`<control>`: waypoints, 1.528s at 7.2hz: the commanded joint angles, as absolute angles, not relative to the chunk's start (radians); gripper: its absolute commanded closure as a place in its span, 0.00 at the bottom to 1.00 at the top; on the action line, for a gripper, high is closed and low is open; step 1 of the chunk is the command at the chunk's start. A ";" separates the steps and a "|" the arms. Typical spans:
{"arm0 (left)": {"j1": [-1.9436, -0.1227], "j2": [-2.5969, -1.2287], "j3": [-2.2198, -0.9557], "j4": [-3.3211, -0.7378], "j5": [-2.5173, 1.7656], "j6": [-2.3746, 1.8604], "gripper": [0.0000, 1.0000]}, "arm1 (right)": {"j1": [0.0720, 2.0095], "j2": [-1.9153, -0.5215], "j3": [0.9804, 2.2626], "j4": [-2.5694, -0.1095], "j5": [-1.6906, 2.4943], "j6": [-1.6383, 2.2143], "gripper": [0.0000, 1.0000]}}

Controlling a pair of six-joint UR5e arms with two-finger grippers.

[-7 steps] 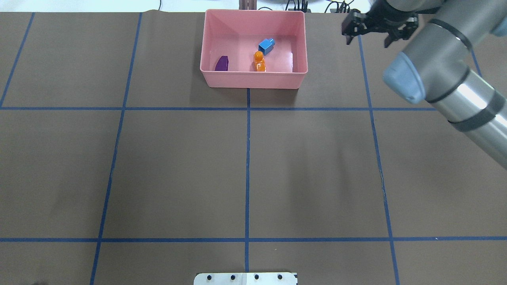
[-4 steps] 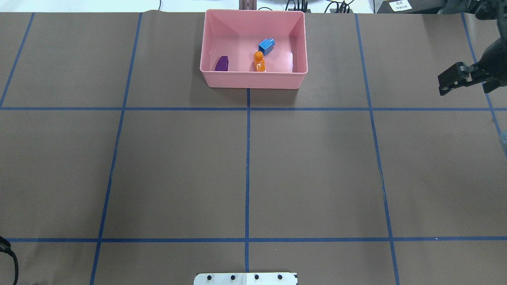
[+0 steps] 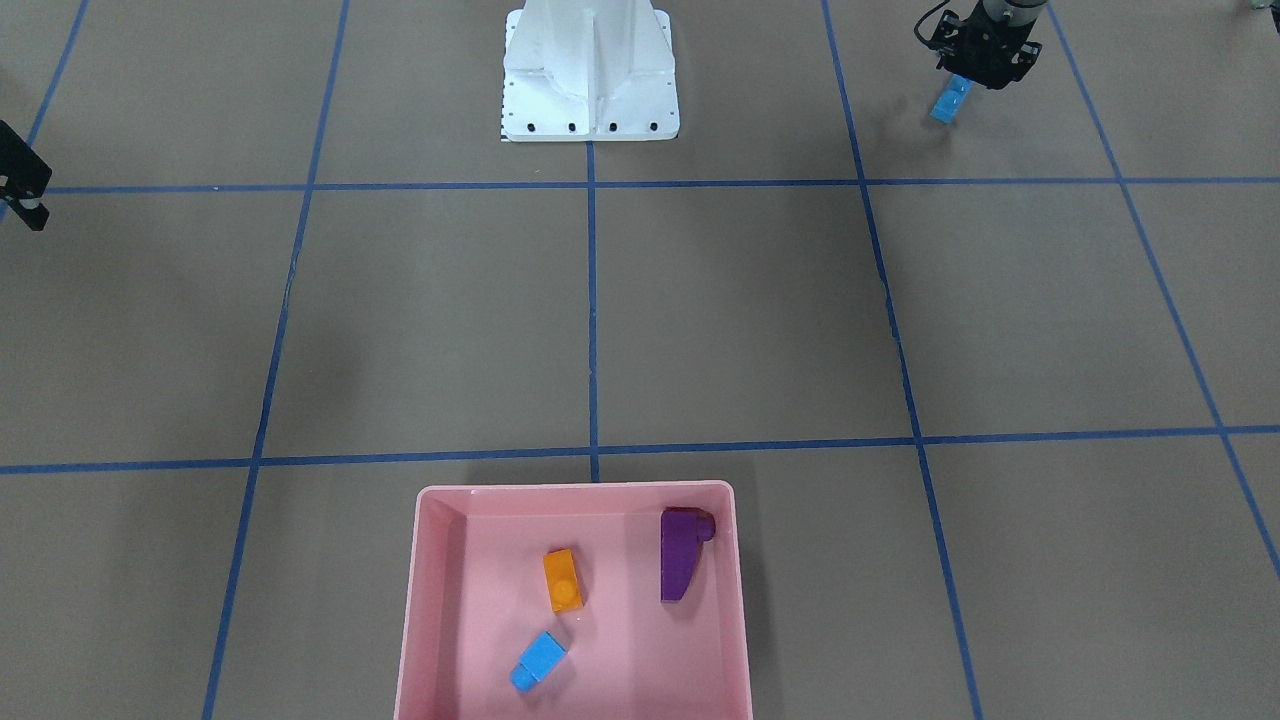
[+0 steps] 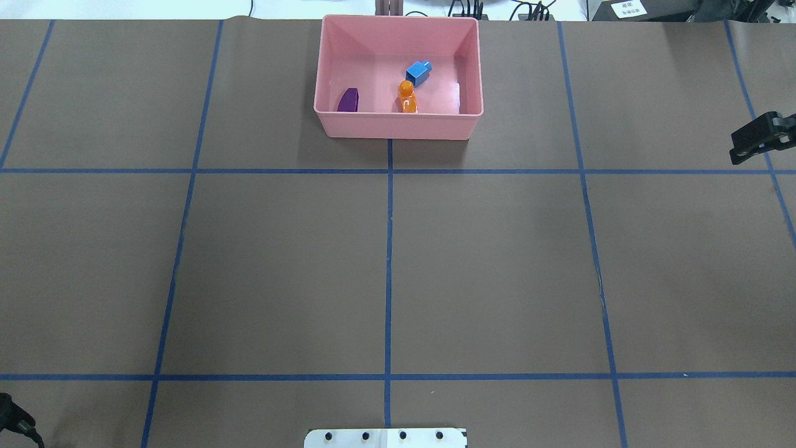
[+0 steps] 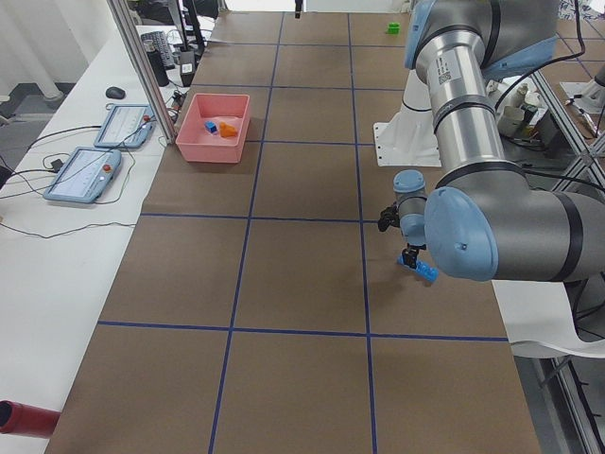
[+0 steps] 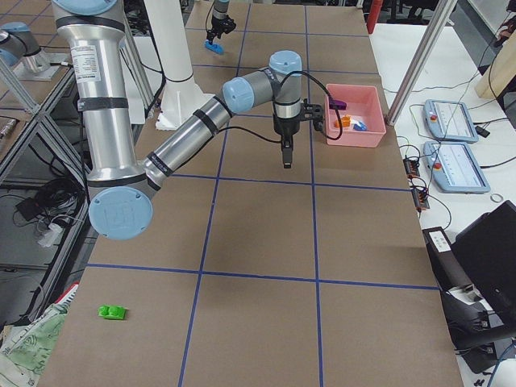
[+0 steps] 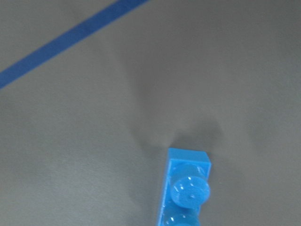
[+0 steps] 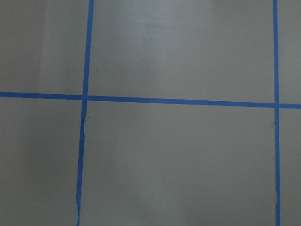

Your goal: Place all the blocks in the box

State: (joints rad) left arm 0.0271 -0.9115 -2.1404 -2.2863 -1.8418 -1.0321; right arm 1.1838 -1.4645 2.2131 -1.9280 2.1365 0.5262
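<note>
The pink box (image 4: pixel 398 118) stands at the table's far middle. It holds the orange block (image 4: pixel 407 98), the small light-blue block (image 4: pixel 418 73) and the purple sloped block (image 4: pixel 349 100). The long light-blue block (image 3: pixel 950 102) lies on the table on my left side, and its studded end shows at the bottom of the left wrist view (image 7: pixel 186 188). My left gripper (image 3: pixel 985 65) hangs right over it and looks open. My right gripper (image 4: pixel 755 140) is open and empty at the table's right edge. The green block (image 6: pixel 111 311) lies far off at my right end.
The white robot base (image 3: pixel 590 75) stands at the near middle edge. Blue tape lines (image 4: pixel 388 249) grid the brown table cover. Two tablets (image 6: pixel 451 121) lie on the side bench beyond the box.
My right arm swung away from the box's far right corner, to the right and nearer me, until only its gripper shows at the view's edge. The blocks in the box did not move.
</note>
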 commanded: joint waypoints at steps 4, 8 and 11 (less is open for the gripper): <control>0.044 -0.954 -2.125 -2.231 -1.842 -1.034 0.31 | 1.186 -1.500 2.215 -1.925 2.138 0.520 0.00; 0.044 -1.006 -2.120 -2.171 -1.842 -1.034 0.37 | 1.190 -1.532 2.215 -1.921 2.146 0.477 0.00; 0.043 -1.005 -2.114 -2.171 -1.842 -1.034 0.92 | 1.189 -1.528 2.215 -1.921 2.148 0.477 0.00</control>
State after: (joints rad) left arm 0.0434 -1.0044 -2.1145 -2.1702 -1.8423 -1.0340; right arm 1.1891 -1.5306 2.2151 -1.9205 2.1471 0.4772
